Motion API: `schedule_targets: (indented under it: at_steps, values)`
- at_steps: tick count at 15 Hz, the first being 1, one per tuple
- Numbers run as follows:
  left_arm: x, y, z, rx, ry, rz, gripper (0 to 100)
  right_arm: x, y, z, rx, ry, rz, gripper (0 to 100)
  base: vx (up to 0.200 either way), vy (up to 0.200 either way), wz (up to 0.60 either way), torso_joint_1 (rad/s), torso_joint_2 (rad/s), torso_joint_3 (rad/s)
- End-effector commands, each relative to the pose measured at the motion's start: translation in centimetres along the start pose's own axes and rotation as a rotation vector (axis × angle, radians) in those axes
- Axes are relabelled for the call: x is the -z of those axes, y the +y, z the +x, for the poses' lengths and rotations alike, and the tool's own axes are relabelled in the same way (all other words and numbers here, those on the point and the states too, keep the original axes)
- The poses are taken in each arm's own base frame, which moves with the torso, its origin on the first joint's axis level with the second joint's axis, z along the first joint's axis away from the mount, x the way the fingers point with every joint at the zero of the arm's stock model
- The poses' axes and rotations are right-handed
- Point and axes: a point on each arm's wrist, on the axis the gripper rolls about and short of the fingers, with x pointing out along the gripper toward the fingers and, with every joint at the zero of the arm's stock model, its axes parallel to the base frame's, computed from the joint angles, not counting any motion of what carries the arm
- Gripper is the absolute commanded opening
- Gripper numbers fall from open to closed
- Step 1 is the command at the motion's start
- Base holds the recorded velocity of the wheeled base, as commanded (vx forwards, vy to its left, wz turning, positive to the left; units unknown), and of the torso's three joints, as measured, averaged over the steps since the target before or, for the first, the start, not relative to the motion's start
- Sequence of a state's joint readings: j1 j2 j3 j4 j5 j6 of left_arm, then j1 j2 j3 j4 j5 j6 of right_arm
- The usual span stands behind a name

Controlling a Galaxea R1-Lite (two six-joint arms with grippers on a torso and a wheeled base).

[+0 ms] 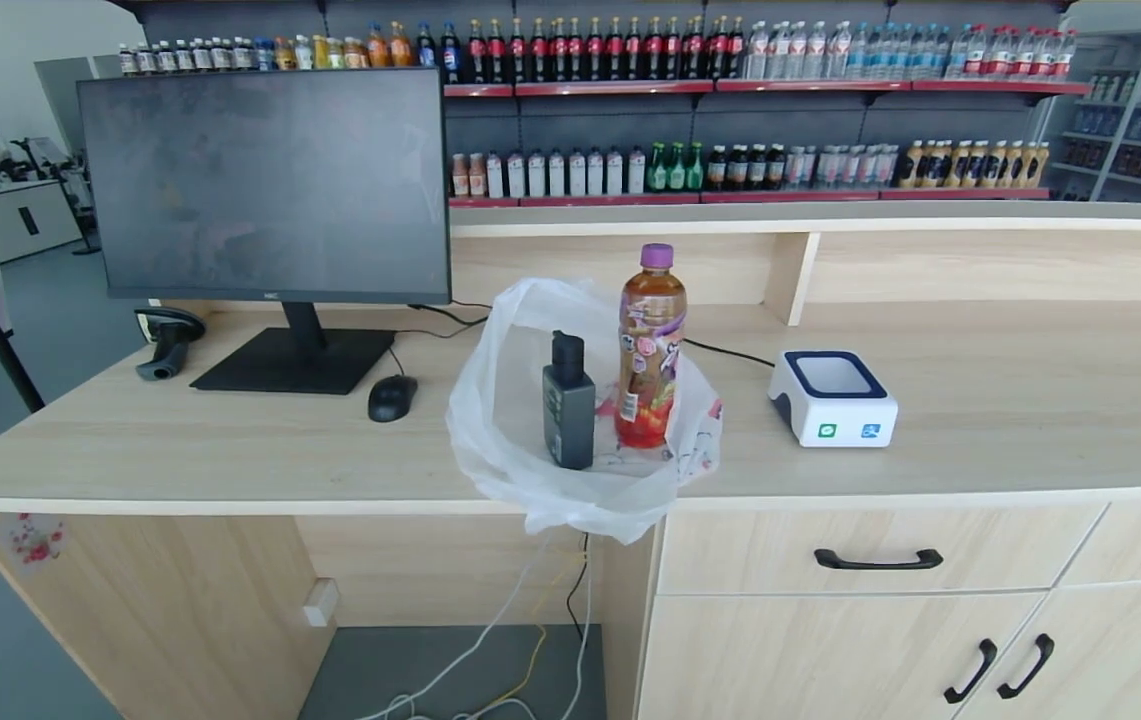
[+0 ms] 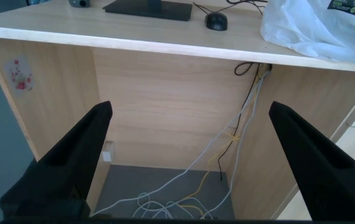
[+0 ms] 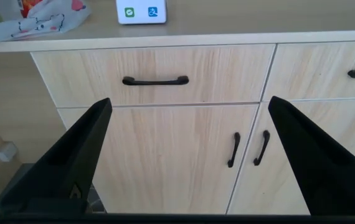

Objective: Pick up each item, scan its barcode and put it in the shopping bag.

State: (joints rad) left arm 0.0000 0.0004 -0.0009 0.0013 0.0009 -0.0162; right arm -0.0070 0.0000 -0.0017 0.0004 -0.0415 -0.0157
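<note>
A clear plastic shopping bag [image 1: 510, 440] lies open on the counter, its edge hanging over the front. Inside it stand a dark grey bottle with a black cap [image 1: 568, 402] and a taller tea bottle with a purple cap [image 1: 650, 346]. To the right of the bag sits the white barcode scanner [image 1: 831, 398]. My left gripper [image 2: 190, 155] hangs open above counter height, facing the knee space under the counter, with the shopping bag [image 2: 308, 28] ahead of it. My right gripper [image 3: 187, 155] is open too, above counter height in front of the cabinet doors, with the barcode scanner [image 3: 141, 12] on the counter ahead.
A monitor [image 1: 265, 185] on a black stand, a mouse [image 1: 392, 397] and a handheld scanner [image 1: 167, 343] occupy the counter's left. A raised ledge [image 1: 830, 222] runs along the back. Cables [image 2: 227, 155] hang in the knee space. A drawer handle [image 3: 155, 80] and door handles [image 3: 249, 148] face the right gripper.
</note>
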Motion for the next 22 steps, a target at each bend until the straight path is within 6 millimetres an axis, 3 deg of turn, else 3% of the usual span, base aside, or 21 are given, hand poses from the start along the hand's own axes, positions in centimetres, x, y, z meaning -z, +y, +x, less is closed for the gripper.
schedule_targets:
  at_steps: [1,3,22]
  values:
    - [-0.02,0.00,-0.01,0.001,-0.001,0.002,100,0.00,0.00,0.01,0.001,0.001,0.000,100,0.000,0.000,0.00,0.000,0.00,0.000]
    - [0.01,0.00,0.00,0.001,-0.001,0.004,100,0.04,0.00,0.02,-0.001,0.003,-0.009,100,0.000,0.000,0.00,0.000,0.00,0.000]
    - [0.01,0.00,0.00,0.001,-0.001,0.010,100,0.00,-0.01,0.01,-0.006,0.001,-0.010,100,0.000,-0.189,0.00,0.004,0.00,0.002]
